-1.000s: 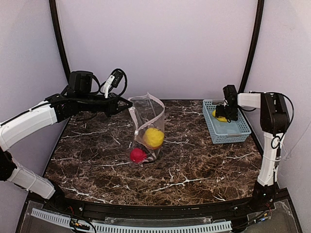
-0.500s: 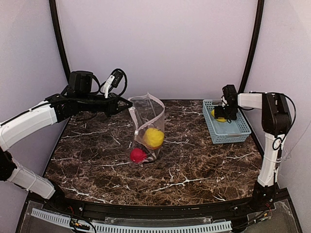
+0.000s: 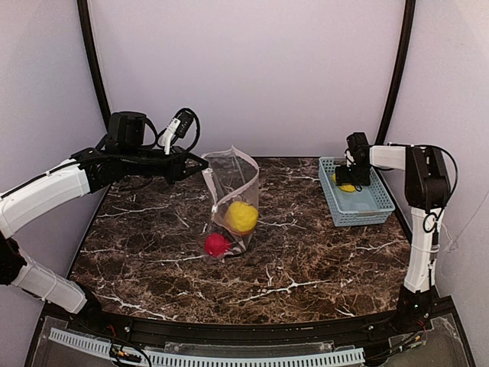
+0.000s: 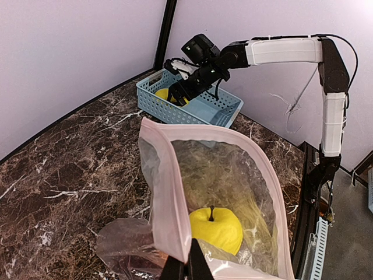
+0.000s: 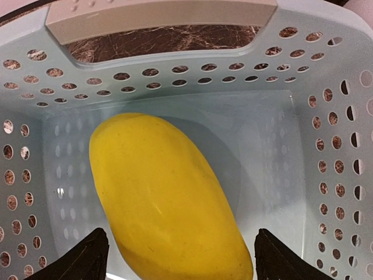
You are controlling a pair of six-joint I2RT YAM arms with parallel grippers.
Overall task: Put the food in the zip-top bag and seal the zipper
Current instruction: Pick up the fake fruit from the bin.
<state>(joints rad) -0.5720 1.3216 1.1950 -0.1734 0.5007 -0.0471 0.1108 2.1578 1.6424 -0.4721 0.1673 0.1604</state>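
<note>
Left gripper (image 4: pixel 185 263) pinches the zipper (image 4: pixel 168 198) tight, propping the zip-top bag (image 4: pixel 233 169) open for loading. In the top view's upper right, right gripper (image 5: pixel 178 259) straddles the yellow fruit (image 5: pixel 166 192) in the basket (image 5: pixel 317 146), jaws wide, nothing gripped.

L arm (image 3: pixel 46 195) stretched across horiz., L gripper (image 3: pixel 203 163) pinched tight on bag (image 4: pixel 233 169) rim. R arm (image 3: pixel 422 237) upright, forearm bent inward, R gripper (image 3: pixel 348 178) angled down, jaws wide apart.

Top camera overlooks whole table (image 3: pixel 321 267); left wrist looks across zip-top bag (image 4: pixel 230 169) to basket (image 4: pixel 156 108), where right wrist peers close.
</note>
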